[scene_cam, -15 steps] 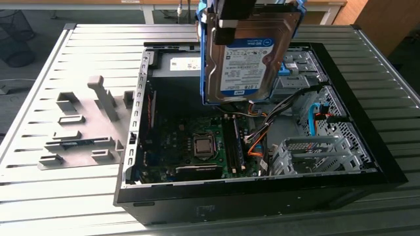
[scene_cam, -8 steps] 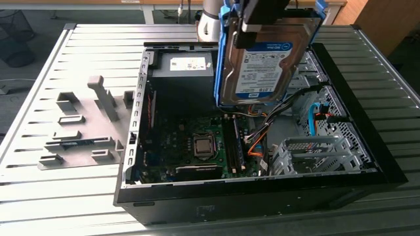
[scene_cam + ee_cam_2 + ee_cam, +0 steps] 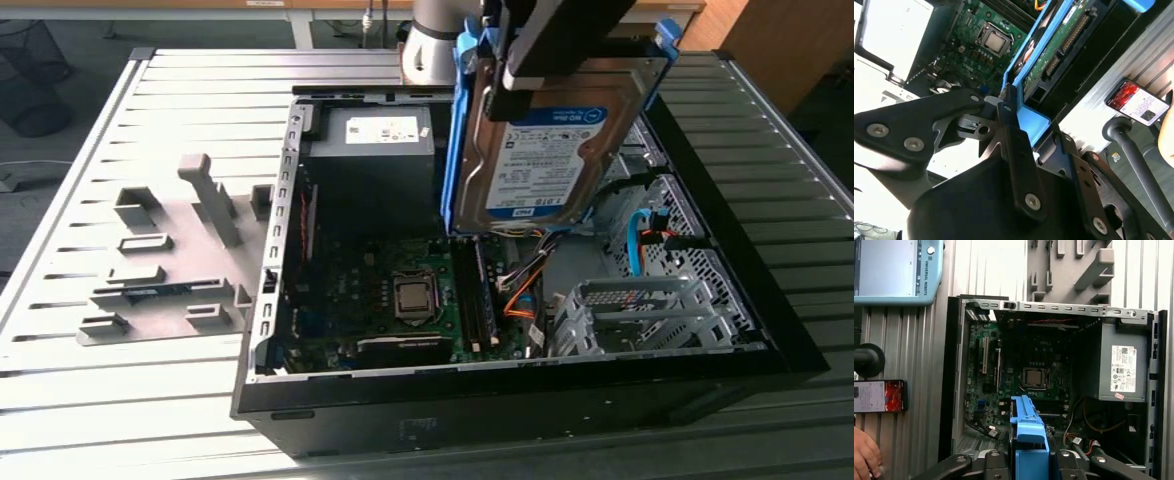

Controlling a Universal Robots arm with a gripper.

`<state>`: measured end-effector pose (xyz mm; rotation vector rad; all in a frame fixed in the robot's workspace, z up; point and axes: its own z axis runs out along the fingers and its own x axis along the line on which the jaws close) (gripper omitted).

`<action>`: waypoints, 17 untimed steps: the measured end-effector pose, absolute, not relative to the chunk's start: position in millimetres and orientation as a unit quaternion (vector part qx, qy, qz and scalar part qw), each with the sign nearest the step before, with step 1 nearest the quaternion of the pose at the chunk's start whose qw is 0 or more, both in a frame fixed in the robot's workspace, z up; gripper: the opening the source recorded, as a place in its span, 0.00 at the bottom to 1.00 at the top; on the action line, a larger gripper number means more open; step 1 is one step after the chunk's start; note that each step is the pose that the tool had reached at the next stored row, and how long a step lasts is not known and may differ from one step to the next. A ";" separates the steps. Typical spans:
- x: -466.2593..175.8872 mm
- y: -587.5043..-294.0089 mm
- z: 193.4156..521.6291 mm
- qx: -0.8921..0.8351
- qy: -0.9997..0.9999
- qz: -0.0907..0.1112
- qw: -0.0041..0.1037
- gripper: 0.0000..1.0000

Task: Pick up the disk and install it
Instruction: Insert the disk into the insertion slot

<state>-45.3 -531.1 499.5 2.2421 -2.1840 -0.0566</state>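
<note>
The disk (image 3: 547, 150), a silver-grey drive with a blue-and-white label and blue carrier rails, hangs on edge above the open computer case (image 3: 534, 400), over its right half in the exterior view. My gripper (image 3: 554, 60) comes down from above and is shut on the disk's upper end. In the second wrist view the black fingers (image 3: 1009, 115) clamp the blue rail, with the disk's green circuit board (image 3: 1064, 40) beyond them. In the first wrist view the blue carrier (image 3: 1026, 425) juts out from my gripper (image 3: 1029, 460) over the case interior.
Inside the case sit the motherboard (image 3: 400, 290), a grey power-supply box (image 3: 374, 140) and a metal drive cage (image 3: 641, 310) with orange and blue cables beside it. A grey fixture plate (image 3: 174, 260) lies on the table. A phone (image 3: 879, 396), a hand (image 3: 864, 455) and a pendant (image 3: 896, 270) lie beside the case.
</note>
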 end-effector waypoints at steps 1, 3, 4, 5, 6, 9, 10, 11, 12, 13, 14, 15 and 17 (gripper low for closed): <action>-45.3 -533.7 499.3 0.716 -0.698 -0.018 0.005 0.36; -45.3 -540.2 498.6 0.716 -0.698 -0.018 0.005 0.36; -45.3 -543.2 498.2 0.716 -0.698 -0.018 0.005 0.36; -45.3 -545.7 497.6 0.716 -0.698 -0.018 0.005 0.36; -45.2 -547.1 497.1 0.716 -0.698 -0.018 0.005 0.36; -39.8 -547.3 495.7 0.716 -0.698 -0.018 0.005 0.36; -37.4 -547.3 495.1 0.716 -0.698 -0.018 0.005 0.36; -34.9 -547.4 494.6 0.716 -0.698 -0.018 0.005 0.36; -33.2 -547.4 494.2 0.716 -0.698 -0.018 0.005 0.36; -32.7 -547.4 494.0 0.716 -0.698 -0.018 0.005 0.36; -32.7 -547.4 494.0 0.716 -0.698 -0.018 0.005 0.36; -32.7 -547.4 494.0 0.716 -0.698 -0.018 0.005 0.36; -32.7 -547.3 493.8 0.716 -0.698 -0.018 0.005 0.36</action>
